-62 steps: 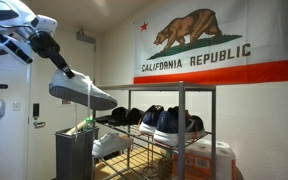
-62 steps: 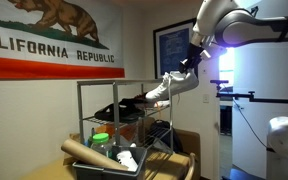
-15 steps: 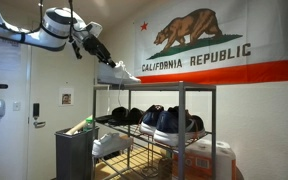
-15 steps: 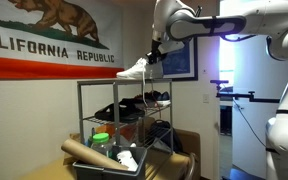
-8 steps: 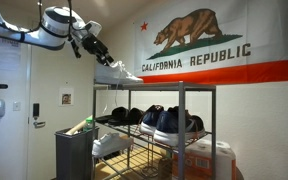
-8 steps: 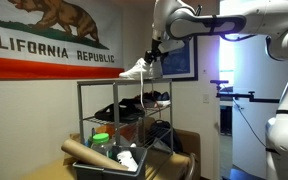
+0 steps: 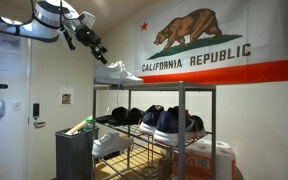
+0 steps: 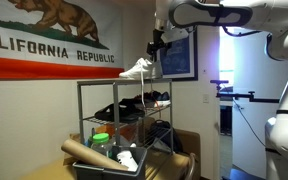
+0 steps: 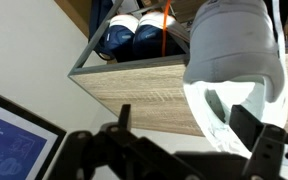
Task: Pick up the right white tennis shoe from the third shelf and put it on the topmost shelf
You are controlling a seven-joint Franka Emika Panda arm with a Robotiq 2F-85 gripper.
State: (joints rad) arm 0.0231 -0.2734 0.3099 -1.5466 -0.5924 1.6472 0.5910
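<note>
The right white tennis shoe [image 7: 118, 72] [image 8: 136, 69] lies on the topmost shelf [image 7: 184, 86] [image 8: 104, 82] of the grey rack, near one end. My gripper [image 7: 98, 50] [image 8: 156, 46] hangs just above the shoe's heel, open and holding nothing. In the wrist view the shoe [image 9: 239, 55] fills the right side on the wooden shelf top [image 9: 134, 95]. There the gripper [image 9: 189, 128] has its dark fingers [image 9: 252, 130] spread wide over the heel. The third shelf [image 7: 134, 158] still carries the matching white shoe [image 7: 109, 145].
Dark navy sneakers [image 7: 171, 122] [image 9: 124, 35] and black shoes [image 7: 124, 116] sit on the second tier. A grey bin [image 7: 74, 152] stands beside the rack, and clutter [image 8: 109, 160] is in it. A California flag [image 7: 199, 45] hangs on the wall behind.
The gripper has opened and let go of the shoe, then risen a little above its heel. The shoe now lies on the topmost shelf.
</note>
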